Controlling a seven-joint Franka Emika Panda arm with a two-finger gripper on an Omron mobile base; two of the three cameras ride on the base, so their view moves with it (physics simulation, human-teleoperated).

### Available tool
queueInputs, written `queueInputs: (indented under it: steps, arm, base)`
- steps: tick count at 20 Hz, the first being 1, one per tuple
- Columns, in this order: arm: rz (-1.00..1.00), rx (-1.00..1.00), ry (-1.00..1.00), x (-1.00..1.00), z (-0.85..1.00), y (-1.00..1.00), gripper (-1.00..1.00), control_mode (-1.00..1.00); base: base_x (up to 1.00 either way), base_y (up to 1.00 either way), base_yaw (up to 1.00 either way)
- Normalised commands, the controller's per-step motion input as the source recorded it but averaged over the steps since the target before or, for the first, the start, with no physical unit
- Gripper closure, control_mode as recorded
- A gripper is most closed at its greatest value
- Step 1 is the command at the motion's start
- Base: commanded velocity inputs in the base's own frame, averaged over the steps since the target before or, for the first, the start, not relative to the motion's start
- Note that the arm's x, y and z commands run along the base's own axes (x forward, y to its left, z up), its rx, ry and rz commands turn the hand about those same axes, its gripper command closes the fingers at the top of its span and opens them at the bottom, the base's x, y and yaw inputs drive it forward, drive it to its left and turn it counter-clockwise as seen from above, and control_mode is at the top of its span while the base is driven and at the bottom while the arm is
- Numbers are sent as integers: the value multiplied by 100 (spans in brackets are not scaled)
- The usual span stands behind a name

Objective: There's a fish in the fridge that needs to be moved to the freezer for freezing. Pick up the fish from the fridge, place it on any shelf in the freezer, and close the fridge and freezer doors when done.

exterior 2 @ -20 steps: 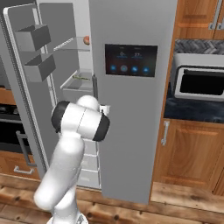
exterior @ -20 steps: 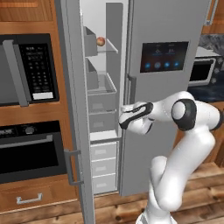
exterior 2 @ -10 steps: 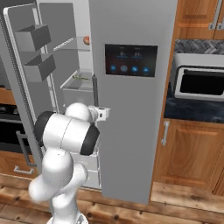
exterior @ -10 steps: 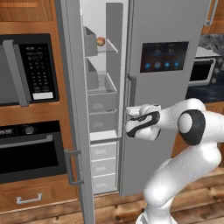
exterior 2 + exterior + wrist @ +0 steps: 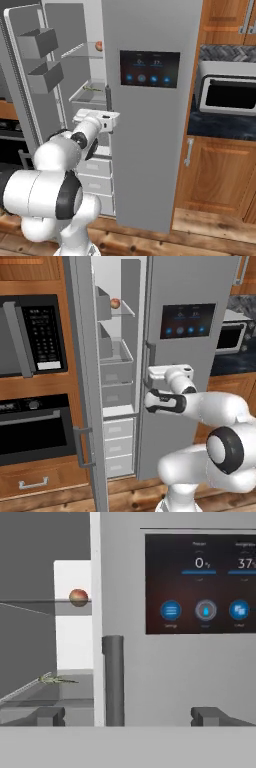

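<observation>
Two spread fingers of the gripper point(image 5: 127, 716) flank the fridge door point(image 5: 200, 677) handle point(image 5: 113, 679); freezer point(image 5: 116, 381) open at left.

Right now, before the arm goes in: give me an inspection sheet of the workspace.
Surface: glass shelf in the open freezer, upper level.
Job's things: freezer door swung open; fridge door with display panel shut. A thin greenish thing, possibly the fish, lies on a lower shelf; too small to be sure.
Clutter: one round reddish fruit on the upper shelf.
Grippers: gripper open, empty, in front of the fridge door handle, not touching it.
Cables: nothing seen.
Surroundings: black wall oven and microwave to the left, wooden cabinets to the right.
</observation>
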Motion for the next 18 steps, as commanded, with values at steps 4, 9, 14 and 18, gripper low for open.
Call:
queueInputs:
  steps: [4,9,14,18]
  arm:
    - [-5,0,-2,-61,100,-19,-100,-100]
    - [-3,0,9,-65,100,-58,-100,-100]
    - [0,0,41,-80,58,-34,-100,-100]
    - [0,0,38,-100,-18,3,-100,-100]
  base:
    - [0,0,0]
    - [0,0,0]
    - [0,0,0]
    - [0,0,0]
